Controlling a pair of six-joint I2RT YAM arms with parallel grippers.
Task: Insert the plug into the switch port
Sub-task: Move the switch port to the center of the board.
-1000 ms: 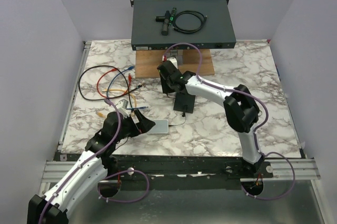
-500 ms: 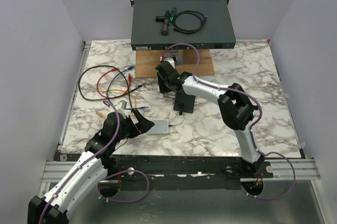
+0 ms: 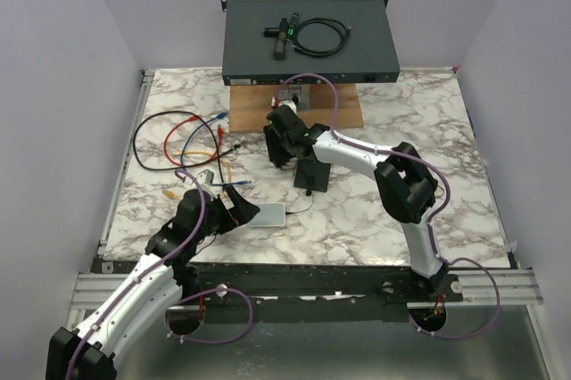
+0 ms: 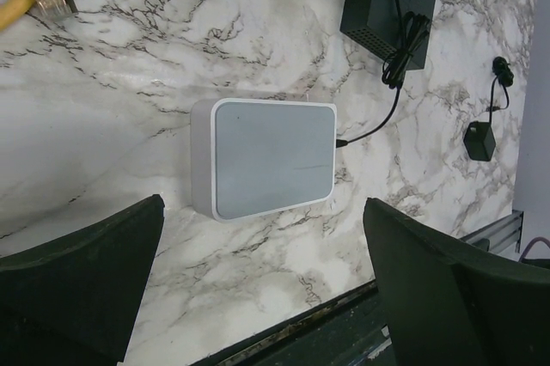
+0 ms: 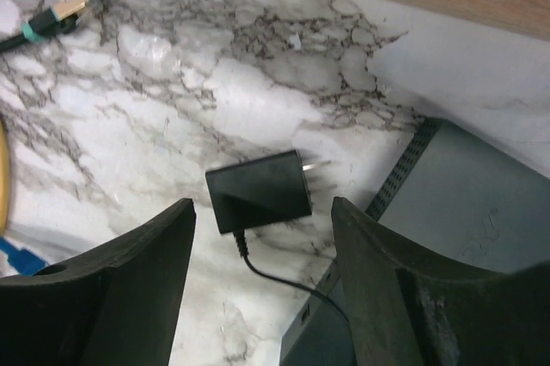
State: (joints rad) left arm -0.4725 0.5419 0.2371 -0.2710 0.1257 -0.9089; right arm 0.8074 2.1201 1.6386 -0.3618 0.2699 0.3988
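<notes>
The left gripper (image 3: 241,209) hangs low with fingers spread wide, and the right gripper (image 3: 278,146), reaching far forward, is likewise parted.

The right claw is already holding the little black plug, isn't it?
Not quite. The right gripper is open, not holding anything. The black plug lies untouched on the marble table below it. The right wrist view shows it.

text: none legible | network switch (image 3: 310,41): marks on its front edge too small to read | white box (image 4: 262,155): plain top, nothing readable | black power adapter (image 5: 258,190): no print that can be made out
</notes>
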